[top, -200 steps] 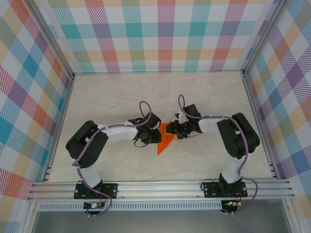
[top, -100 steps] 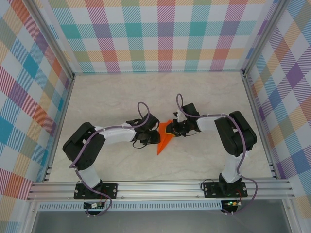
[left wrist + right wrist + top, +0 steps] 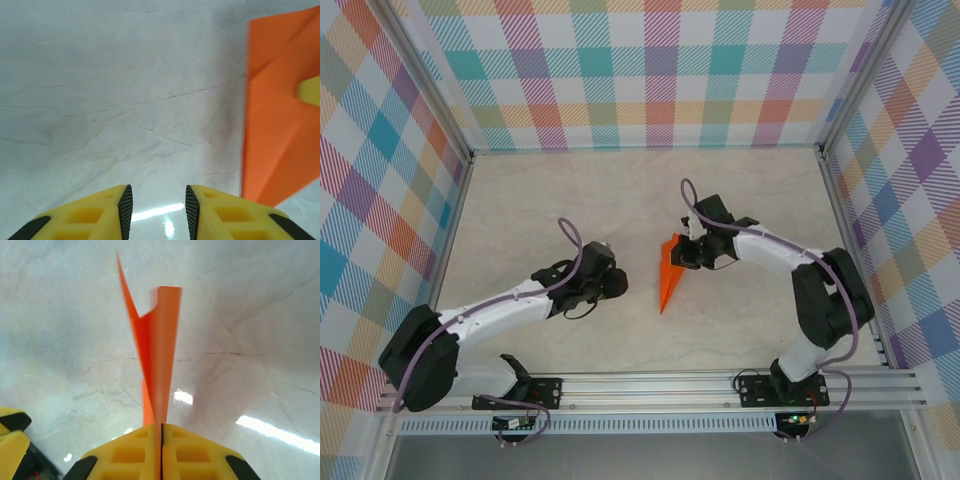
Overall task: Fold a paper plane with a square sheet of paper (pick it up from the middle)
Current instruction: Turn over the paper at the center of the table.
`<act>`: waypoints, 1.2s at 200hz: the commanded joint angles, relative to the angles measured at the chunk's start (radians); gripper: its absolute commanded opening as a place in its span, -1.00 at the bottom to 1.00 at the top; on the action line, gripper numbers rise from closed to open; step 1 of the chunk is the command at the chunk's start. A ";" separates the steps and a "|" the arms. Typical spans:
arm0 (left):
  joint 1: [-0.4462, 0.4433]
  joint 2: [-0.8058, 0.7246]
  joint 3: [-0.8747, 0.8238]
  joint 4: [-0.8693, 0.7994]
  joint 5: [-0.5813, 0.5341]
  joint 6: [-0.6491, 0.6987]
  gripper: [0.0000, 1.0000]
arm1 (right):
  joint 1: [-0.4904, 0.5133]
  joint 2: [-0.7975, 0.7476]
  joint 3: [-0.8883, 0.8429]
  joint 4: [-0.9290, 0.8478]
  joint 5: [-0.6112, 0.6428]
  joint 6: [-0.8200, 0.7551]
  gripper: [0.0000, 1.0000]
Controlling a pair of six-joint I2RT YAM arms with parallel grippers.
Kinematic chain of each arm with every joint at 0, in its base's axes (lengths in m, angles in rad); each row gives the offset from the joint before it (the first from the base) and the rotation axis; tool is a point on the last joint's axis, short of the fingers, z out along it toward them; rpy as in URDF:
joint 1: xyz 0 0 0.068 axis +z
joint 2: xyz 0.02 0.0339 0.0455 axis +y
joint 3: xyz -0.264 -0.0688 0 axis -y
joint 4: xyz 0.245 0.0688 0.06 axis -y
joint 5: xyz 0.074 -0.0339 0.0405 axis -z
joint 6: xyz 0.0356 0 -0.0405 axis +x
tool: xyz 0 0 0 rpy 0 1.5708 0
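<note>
The square sheet of paper is folded into a narrow, pointed, bright orange paper plane (image 3: 668, 275), its tip pointing toward the near edge of the table. My right gripper (image 3: 684, 254) is shut on the plane's far end. In the right wrist view the plane (image 3: 158, 347) stands on edge out of the closed right gripper (image 3: 161, 428), its layers flaring apart at the top. My left gripper (image 3: 619, 285) sits to the left of the plane and apart from it. In the left wrist view the left gripper (image 3: 158, 205) is open over bare table, with the plane (image 3: 277, 125) at the right edge.
The marble-look tabletop (image 3: 570, 210) is fenced by checked walls and aluminium rails (image 3: 650, 385) at the near edge. The left arm lies low across the near left of the table. A yellow finger of the right gripper (image 3: 311, 93) shows in front of the paper.
The left gripper has let go of the paper, opened and drawn back to the left. The right gripper has shut on the plane and carried it slightly away from the near edge.
</note>
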 commanded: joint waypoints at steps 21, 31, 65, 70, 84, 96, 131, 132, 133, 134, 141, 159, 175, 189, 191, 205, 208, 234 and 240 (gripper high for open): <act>0.026 -0.136 -0.096 -0.002 -0.067 -0.008 -0.18 | 0.106 -0.061 0.194 -0.527 0.572 -0.085 -0.88; 0.038 -0.148 -0.114 0.006 -0.058 -0.007 -0.10 | 0.132 -0.048 0.237 -0.603 0.668 -0.064 -0.89; 0.071 -0.172 -0.152 0.017 -0.032 0.016 -0.05 | 0.210 0.003 0.312 -0.732 0.821 0.023 -0.89; 0.076 -0.178 -0.157 0.020 -0.027 0.019 -0.05 | 0.221 0.015 0.318 -0.740 0.829 0.038 -0.89; 0.088 -0.193 -0.174 0.029 -0.015 0.023 0.00 | 0.248 0.056 0.340 -0.755 0.845 0.069 -0.88; 0.100 -0.203 -0.187 0.035 -0.006 0.026 0.02 | 0.270 0.108 0.370 -0.775 0.857 0.091 -0.87; 0.143 -0.222 -0.208 0.042 0.026 0.036 0.02 | 0.335 0.312 0.518 -0.891 0.920 0.154 -0.87; 0.144 -0.223 -0.208 0.043 0.027 0.037 0.02 | 0.337 0.317 0.522 -0.894 0.921 0.156 -0.87; 0.145 -0.224 -0.209 0.043 0.028 0.038 0.02 | 0.339 0.327 0.530 -0.898 0.921 0.158 -0.87; 0.146 -0.225 -0.209 0.043 0.028 0.038 0.02 | 0.339 0.332 0.533 -0.901 0.922 0.159 -0.87; 0.154 -0.231 -0.209 0.041 0.030 0.041 0.02 | 0.348 0.360 0.556 -0.912 0.924 0.168 -0.87; 0.175 -0.247 -0.211 0.031 0.026 0.051 0.01 | 0.360 0.428 0.600 -0.922 0.921 0.182 -0.86; 0.193 -0.260 -0.217 0.031 0.025 0.047 0.02 | 0.370 0.476 0.636 -0.932 0.919 0.194 -0.84; 0.199 -0.276 -0.224 0.023 0.015 0.039 0.01 | 0.376 0.514 0.661 -0.929 0.906 0.188 -0.81; 0.199 -0.277 -0.226 0.022 0.014 0.037 0.02 | 0.377 0.519 0.666 -0.930 0.904 0.188 -0.80; 0.202 -0.298 -0.239 0.022 0.004 0.024 0.02 | 0.387 0.554 0.695 -0.935 0.890 0.189 -0.75; 0.203 -0.302 -0.241 0.023 0.002 0.021 0.02 | 0.390 0.560 0.700 -0.934 0.886 0.189 -0.74; 0.204 -0.318 -0.251 0.018 -0.001 0.003 0.05 | 0.401 0.598 0.719 -0.903 0.822 0.179 -0.69; 0.204 -0.318 -0.247 0.011 -0.001 0.002 0.06 | 0.404 0.605 0.723 -0.895 0.805 0.178 -0.67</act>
